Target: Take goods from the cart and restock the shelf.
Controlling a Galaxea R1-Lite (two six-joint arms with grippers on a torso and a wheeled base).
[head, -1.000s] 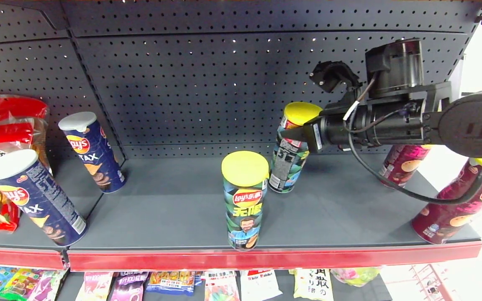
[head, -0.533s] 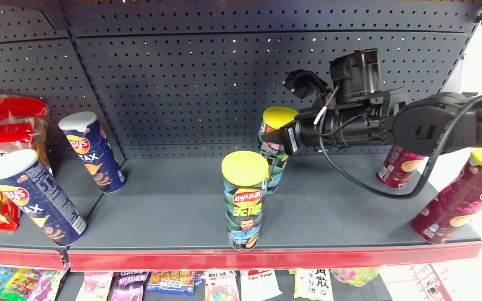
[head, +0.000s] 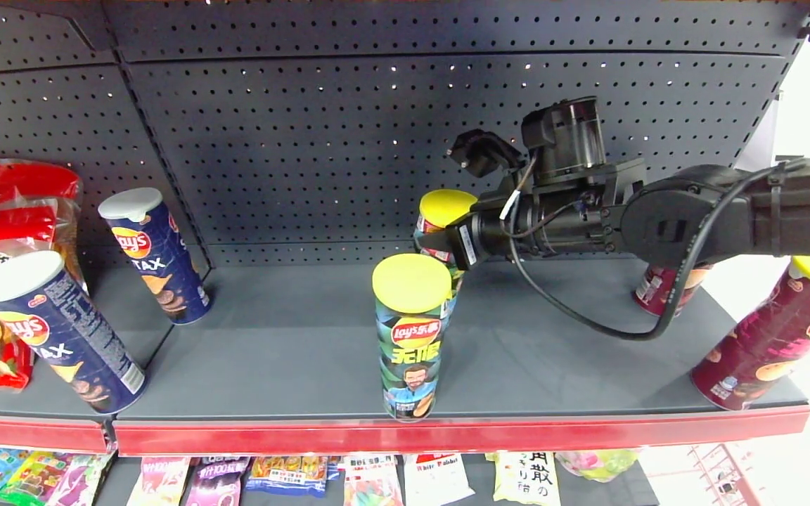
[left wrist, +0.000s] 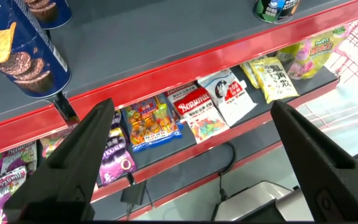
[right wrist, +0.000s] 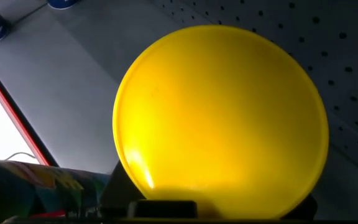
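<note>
Judging from the left, the left gripper [left wrist: 190, 106] takes no part in this step. Its fingers stand wide apart with nothing between them, over the snack packets [left wrist: 166, 121] on the lower tier. The work belongs to the right arm. The right gripper [head: 447, 242] is closed on the held can [head: 440, 209], clamped high on the body just under the yellow lid [right wrist: 219, 118]. That can stands near upright towards the back of the shelf [head: 271, 351], directly behind the front can [head: 410, 337].

The placing step therefore looks almost done. I cannot tell whether the base is down on the board, because the front can hides it, nor whether the two cans touch. The next move calls for a settled base before the fingers let go. After that comes a pull-back to the right that brushes neither lid.

As for containers, the shelf holds these, left to right:
- red snack bags [head: 4, 211] at the far left
- two blue cans [head: 60, 330] with white lids, one at the front edge and one further back
- the front can and the held can in the middle
- two maroon cans [head: 763, 337] at the right, the nearer one with a yellow lid

Every can whose top shows is lidded, so the contents are hidden.
</note>
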